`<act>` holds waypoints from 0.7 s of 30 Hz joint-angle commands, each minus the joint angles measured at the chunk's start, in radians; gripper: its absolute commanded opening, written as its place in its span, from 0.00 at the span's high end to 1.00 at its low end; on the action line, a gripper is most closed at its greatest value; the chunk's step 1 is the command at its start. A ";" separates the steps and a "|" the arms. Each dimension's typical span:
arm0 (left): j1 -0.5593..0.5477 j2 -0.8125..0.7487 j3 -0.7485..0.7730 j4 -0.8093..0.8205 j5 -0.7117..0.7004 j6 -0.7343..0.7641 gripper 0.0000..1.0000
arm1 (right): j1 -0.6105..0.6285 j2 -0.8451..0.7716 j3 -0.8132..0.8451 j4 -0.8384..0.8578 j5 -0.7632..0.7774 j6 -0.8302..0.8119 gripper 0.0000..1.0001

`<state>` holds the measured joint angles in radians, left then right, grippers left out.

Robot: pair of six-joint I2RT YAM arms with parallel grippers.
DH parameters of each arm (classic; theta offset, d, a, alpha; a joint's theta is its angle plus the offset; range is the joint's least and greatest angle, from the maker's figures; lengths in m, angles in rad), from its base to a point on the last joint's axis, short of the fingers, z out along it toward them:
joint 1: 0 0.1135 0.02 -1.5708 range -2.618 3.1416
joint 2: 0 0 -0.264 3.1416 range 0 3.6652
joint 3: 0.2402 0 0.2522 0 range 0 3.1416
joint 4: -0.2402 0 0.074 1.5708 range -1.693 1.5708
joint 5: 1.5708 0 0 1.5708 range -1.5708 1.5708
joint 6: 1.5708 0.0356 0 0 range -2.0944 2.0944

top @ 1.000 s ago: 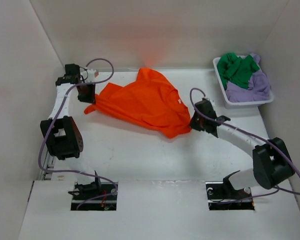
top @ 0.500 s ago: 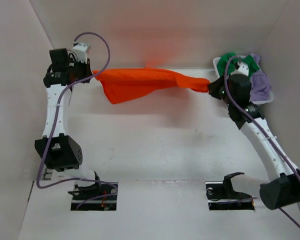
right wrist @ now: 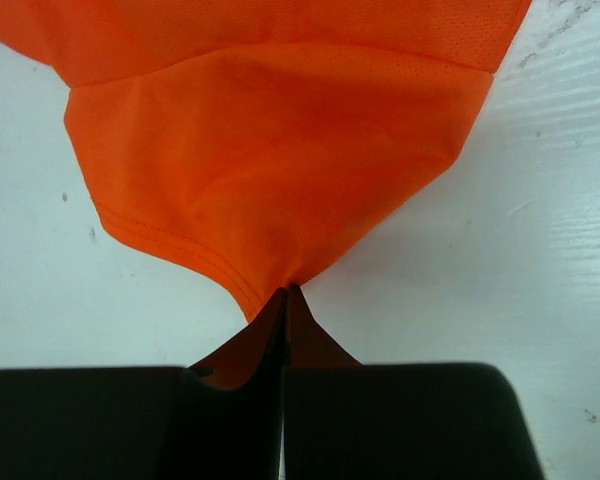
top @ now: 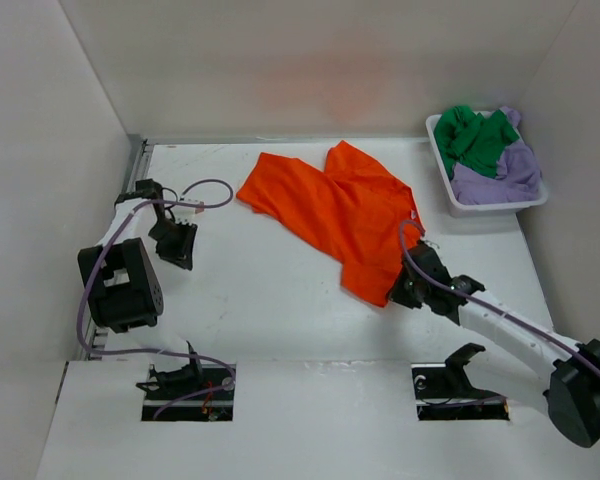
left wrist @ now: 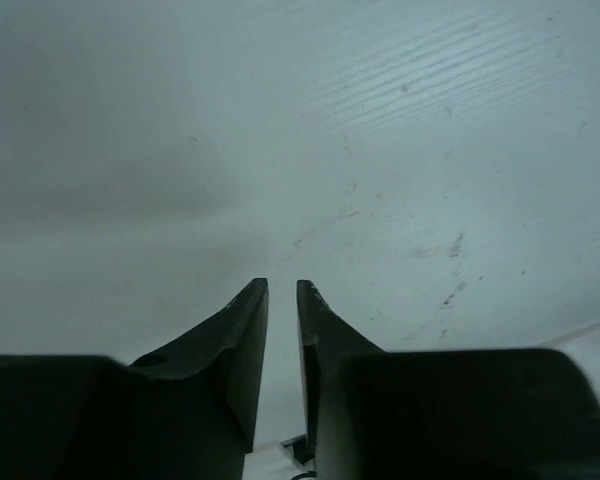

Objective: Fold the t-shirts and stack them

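One orange t-shirt (top: 330,205), its corner pinched in right gripper (right wrist: 285,291)

Holds the left gripper (left wrist: 282,288) low over the table's left side, elbow folded back near the base, with jaws a narrow slit apart on nothing. Stretches the right arm forward and low, right gripper (right wrist: 285,293) pinched tight on the orange t-shirt (right wrist: 280,170) at its hem.
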<state>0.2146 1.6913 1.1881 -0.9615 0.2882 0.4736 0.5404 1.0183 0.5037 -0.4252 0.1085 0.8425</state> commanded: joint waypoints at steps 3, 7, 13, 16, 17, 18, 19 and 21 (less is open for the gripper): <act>-0.002 -0.009 0.091 0.046 -0.006 0.014 0.71 | 0.011 -0.053 -0.004 -0.001 0.010 0.061 1.00; -0.124 0.100 0.252 0.147 0.016 -0.097 0.63 | -0.038 -0.060 0.013 0.000 -0.003 0.020 1.00; -0.238 0.319 0.473 0.374 0.017 -0.251 0.61 | -0.075 -0.058 0.010 0.009 -0.004 0.001 1.00; -0.264 0.422 0.562 0.405 0.029 -0.297 0.59 | -0.084 -0.057 0.009 0.011 -0.006 0.006 1.00; -0.269 0.450 0.585 0.409 0.037 -0.317 0.58 | -0.084 -0.054 0.010 0.009 -0.006 0.006 1.00; -0.271 0.471 0.600 0.412 0.043 -0.335 0.57 | -0.084 -0.050 0.012 0.006 -0.006 0.007 1.00; -0.271 0.496 0.620 0.415 0.055 -0.361 0.56 | -0.084 -0.047 0.015 0.003 -0.006 0.009 1.00; -0.271 0.531 0.642 0.435 0.081 -0.418 0.55 | -0.084 -0.043 0.019 -0.001 -0.006 0.010 1.00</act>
<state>-0.0662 2.2036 1.7653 -0.5838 0.3176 0.1810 0.4641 0.9752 0.4995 -0.4347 0.1028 0.8558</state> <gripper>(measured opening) 0.449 0.003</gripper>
